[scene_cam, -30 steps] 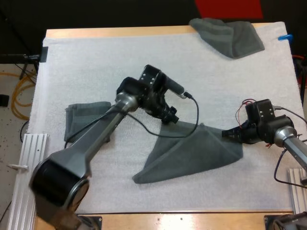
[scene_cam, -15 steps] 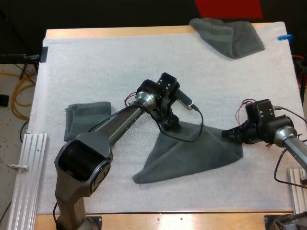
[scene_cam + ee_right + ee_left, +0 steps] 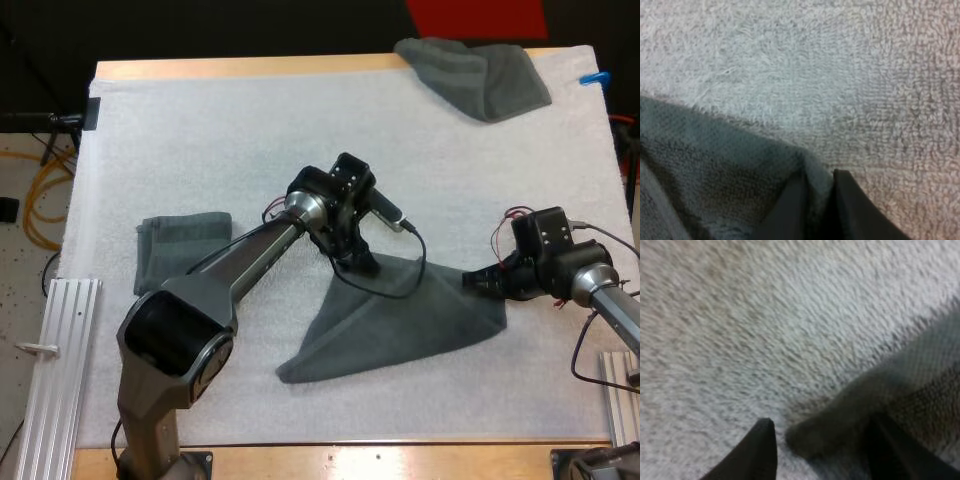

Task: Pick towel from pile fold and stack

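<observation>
Grey-green towel [image 3: 400,325] lies in a flat triangle near the middle of the white mat [image 3: 200,130]. Left fingers [image 3: 760,452] stand apart, straddling its far corner, not clamped. Right fingers [image 3: 850,207] pinch its right corner. Since half a second ago the left fingers came down and partly closed; the towel is unmoved.

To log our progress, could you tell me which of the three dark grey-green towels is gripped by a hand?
The spread dark grey-green towel mid-mat: the right hand pinches its corner. The folded towel and crumpled towel lie untouched.
</observation>
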Tool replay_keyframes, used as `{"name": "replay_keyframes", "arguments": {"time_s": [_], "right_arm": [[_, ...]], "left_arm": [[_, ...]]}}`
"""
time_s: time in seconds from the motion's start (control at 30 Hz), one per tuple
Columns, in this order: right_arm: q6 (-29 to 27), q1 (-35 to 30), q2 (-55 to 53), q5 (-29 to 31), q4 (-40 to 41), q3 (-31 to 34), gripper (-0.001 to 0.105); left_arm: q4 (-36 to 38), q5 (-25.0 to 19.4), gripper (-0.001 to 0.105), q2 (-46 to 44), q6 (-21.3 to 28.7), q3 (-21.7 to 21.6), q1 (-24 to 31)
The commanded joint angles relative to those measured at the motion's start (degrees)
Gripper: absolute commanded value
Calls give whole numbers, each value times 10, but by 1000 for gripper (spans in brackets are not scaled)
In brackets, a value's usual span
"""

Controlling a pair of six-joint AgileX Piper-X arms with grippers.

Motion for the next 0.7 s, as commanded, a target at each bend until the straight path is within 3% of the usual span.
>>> {"name": "replay_keyframes", "arguments": {"time_s": [0.0,0.13,0.17,0.27,0.3,0.53,0.67], "right_arm": [[-6,-1,-5,-5,3,-1,0],[-6,-1,-5,-6,4,-1,0],[-6,-1,-5,-6,5,-1,0],[-6,-1,-5,-6,8,-1,0],[-6,-1,-5,-6,9,-1,0],[-18,-1,-61,3,3,-20,0],[-44,-1,-137,52,-15,-64,0]], "left_arm": [[7,5,41,7,3,-3,-6],[10,0,36,17,3,-3,-19],[10,-7,31,18,3,-3,-21],[13,-23,3,18,3,-4,-26],[17,-25,0,18,3,-7,-26],[56,-26,0,-24,3,-68,-21],[55,-26,0,-106,3,-99,-13]]}}
